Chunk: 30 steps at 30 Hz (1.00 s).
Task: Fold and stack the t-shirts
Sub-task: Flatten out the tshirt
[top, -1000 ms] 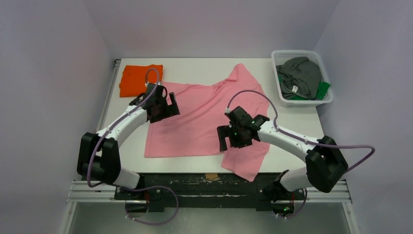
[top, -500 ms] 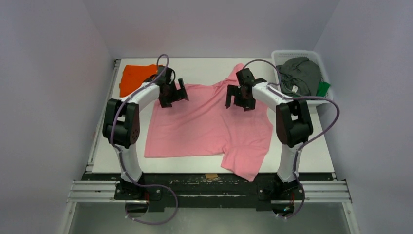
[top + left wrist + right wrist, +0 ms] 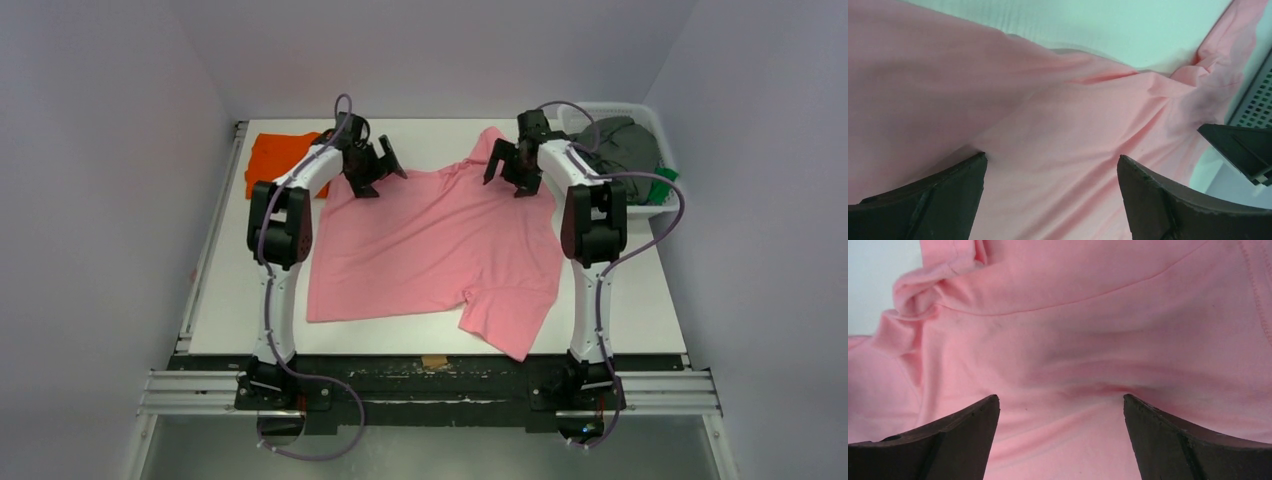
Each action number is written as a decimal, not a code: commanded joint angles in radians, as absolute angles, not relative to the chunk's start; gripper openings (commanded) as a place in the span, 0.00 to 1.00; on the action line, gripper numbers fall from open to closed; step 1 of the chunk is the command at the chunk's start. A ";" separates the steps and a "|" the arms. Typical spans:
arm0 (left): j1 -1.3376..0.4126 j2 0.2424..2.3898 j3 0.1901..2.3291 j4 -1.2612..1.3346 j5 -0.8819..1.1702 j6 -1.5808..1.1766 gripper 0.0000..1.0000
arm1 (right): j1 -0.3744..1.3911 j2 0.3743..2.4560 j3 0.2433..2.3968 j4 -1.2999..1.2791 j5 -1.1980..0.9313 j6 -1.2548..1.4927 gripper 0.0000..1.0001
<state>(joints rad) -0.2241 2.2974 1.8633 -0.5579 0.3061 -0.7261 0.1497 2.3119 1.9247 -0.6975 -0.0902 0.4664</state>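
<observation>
My left pincer [image 3: 383,168] and right pincer [image 3: 512,172] both stand wide, holding nothing. The pink shirt [image 3: 430,240] lies under both, spread on the bench [image 3: 640,290]. The orange shirt [image 3: 272,160] lies left of my left pincer, and a grey shirt [image 3: 625,145] lies right of my right one.

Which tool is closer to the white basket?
Right. The right tool is on the pink t-shirt beside the basket; the left tool is across the shirt, by the orange t-shirt.

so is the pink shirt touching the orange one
Cannot tell. In the top view the left arm lies across the spot between the pink shirt and the orange shirt, hiding their near edges.
</observation>
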 commanded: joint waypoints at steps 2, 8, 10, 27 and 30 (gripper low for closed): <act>-0.218 2.463 2.097 -0.648 0.421 -0.803 1.00 | 0.079 2.455 2.029 -0.693 -0.124 0.490 0.94; -0.204 2.587 2.284 -0.644 0.429 -0.879 1.00 | 0.024 2.551 2.149 -0.660 -0.184 0.546 0.93; -0.202 2.622 2.329 -0.606 0.443 -0.907 1.00 | 0.015 2.575 2.179 -0.649 -0.207 0.557 0.93; -0.246 1.945 1.784 -0.580 0.178 -0.666 1.00 | 0.110 1.983 1.777 -0.606 -0.092 0.342 0.99; -0.280 1.663 1.431 -0.535 0.062 -0.660 1.00 | 0.178 1.802 1.572 -0.594 0.007 0.322 0.99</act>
